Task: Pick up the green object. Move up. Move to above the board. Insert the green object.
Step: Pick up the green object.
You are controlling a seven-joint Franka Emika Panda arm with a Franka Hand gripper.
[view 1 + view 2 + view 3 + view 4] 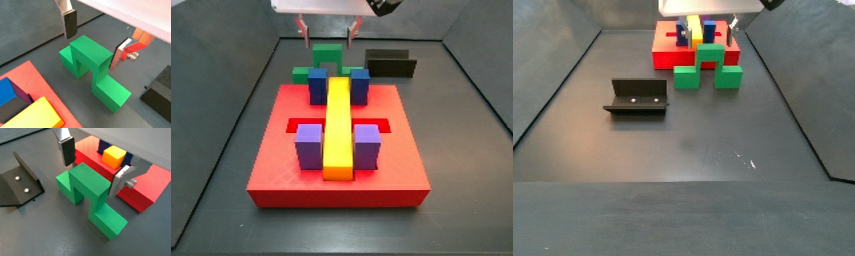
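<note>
Green object (pixel 90 62) sits on counter (pixel 687 150) just beside the board (pixel 338 175). My fingers (pixel 66 150) apart, straddling its raised cube, not clamped; gripper (pixel 93 40) low over it. Wrist views show gap each side of the cube; one side view shows that too. Fixture (pixel 636 97) clear in side view, well apart from board; yellow bar (pixel 338 125) on board.

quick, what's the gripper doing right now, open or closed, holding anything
Gripper: open, holding nothing; its fingers straddle the raised cube of the green object without touching it.
</note>
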